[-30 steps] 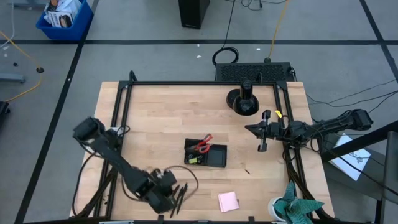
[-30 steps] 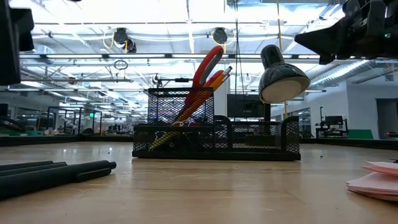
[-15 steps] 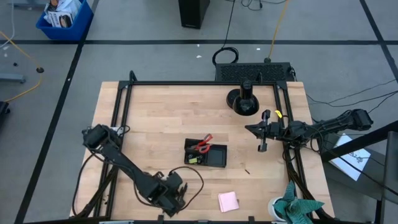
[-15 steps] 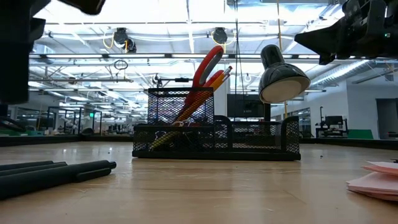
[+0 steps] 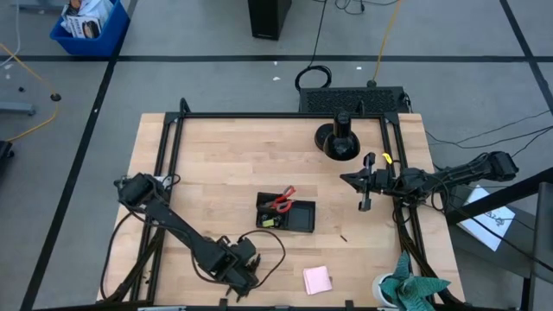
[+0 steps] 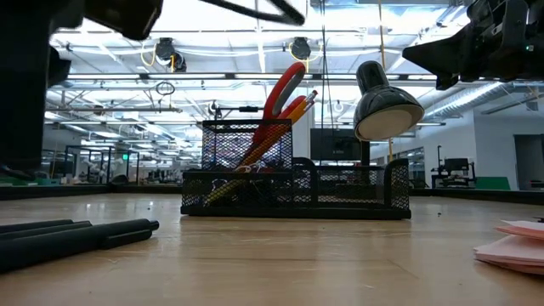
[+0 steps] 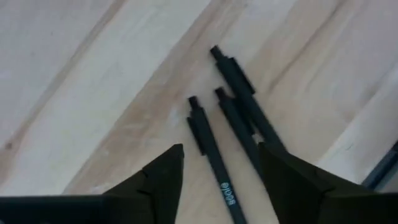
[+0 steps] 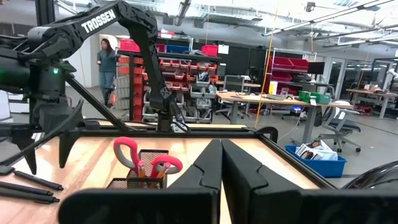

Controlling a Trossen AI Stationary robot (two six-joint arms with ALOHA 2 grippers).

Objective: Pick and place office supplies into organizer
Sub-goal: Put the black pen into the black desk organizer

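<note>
Left gripper [image 7: 221,171] fingers apart over three dark pens [image 7: 211,143] at near table edge. Straddle one pen only, descend square, then clamp. Right gripper [image 5: 364,192] closed, empty, parked aloft. Organizer [image 5: 286,212] mid-table.

Left gripper [image 7: 221,171] points down at the table's near edge, fingers spread; right gripper [image 5: 364,192] hangs at the right side, fingers together
</note>
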